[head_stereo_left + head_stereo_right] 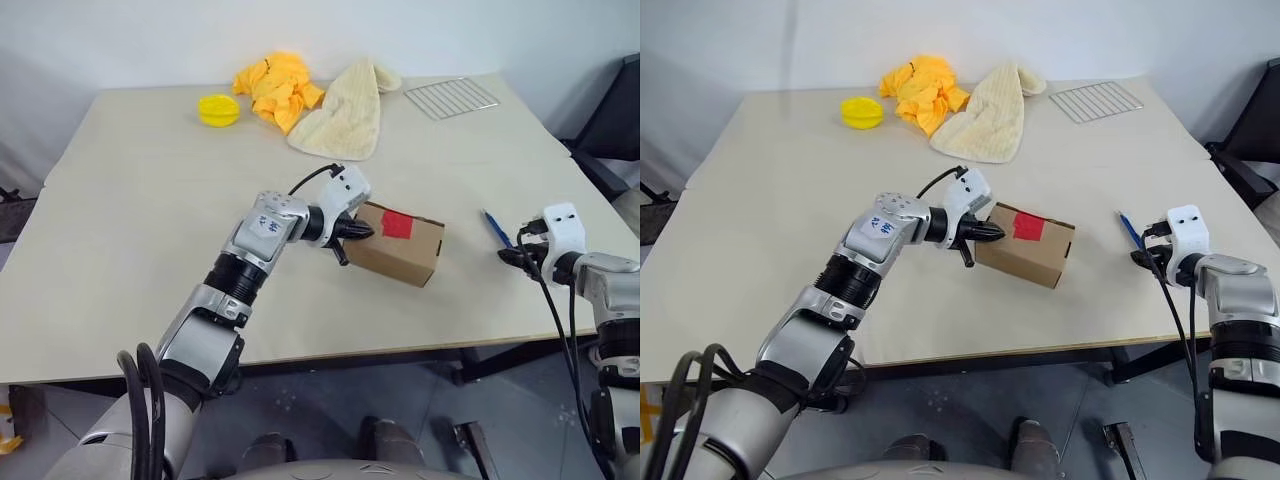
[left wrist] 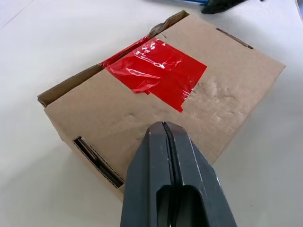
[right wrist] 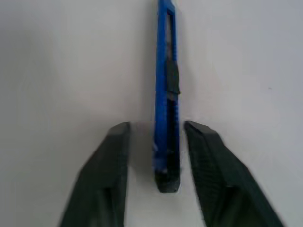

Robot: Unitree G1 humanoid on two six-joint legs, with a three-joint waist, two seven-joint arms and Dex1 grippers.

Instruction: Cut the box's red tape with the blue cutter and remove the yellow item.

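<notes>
Left gripper (image 1: 352,232): closed, empty, tips against the box's (image 1: 405,255) near-left end mid-table, likely steadying it for you | tape (image 1: 397,224): uncut on top, so the yellow item stays hidden | cutter (image 3: 166,118): flat near the right edge | right gripper (image 3: 156,137): fingers apart, straddling its end, ready to pinch.

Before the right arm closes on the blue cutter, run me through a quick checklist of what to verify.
1. Blue cutter lies between the right gripper jaws: ok.
2. Jaws open, apart from the cutter on both sides: ok.
3. Left gripper, shut, pressing on the box: contact cannot tell.
4. Red tape uncut: ok.
5. Blade extended: cannot tell.
6. Table bare around the cutter: ok.
</notes>
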